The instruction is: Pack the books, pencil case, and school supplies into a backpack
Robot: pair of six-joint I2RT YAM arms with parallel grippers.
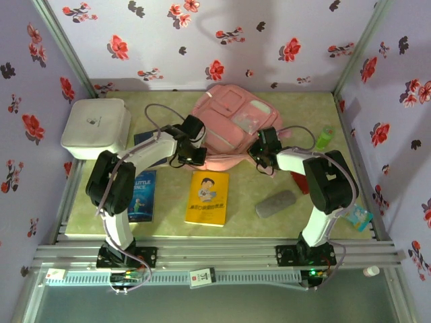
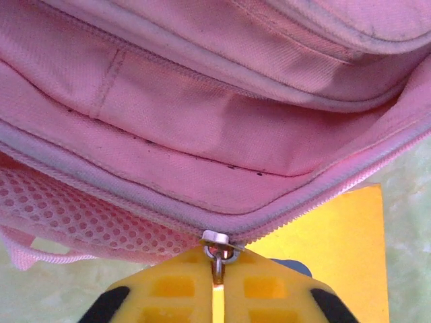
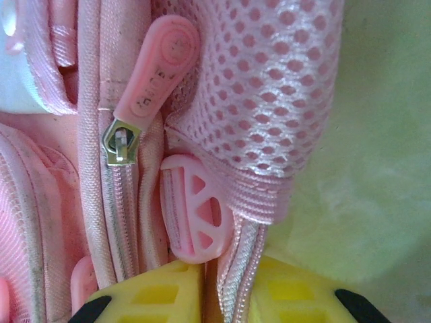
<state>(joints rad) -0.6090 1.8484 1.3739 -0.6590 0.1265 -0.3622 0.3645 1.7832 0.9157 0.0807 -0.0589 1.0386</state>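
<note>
Two grips on the backpack [image 1: 225, 114]: left end effector [image 2: 215, 299] pinches its zipper pull [image 2: 217, 264], right end effector [image 3: 227, 296] clamps the mesh-pocket edge [image 3: 257, 202].

Navy book [image 1: 141, 138] mostly hidden beneath left arm [image 1: 138, 156]; blue book [image 1: 143, 195] partly covered.

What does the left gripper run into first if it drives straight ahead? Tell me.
The left gripper is closed on the metal zipper pull. Going straight ahead, it would likely press at once into the backpack, at its zippered rim, with pink fabric just behind.
</note>
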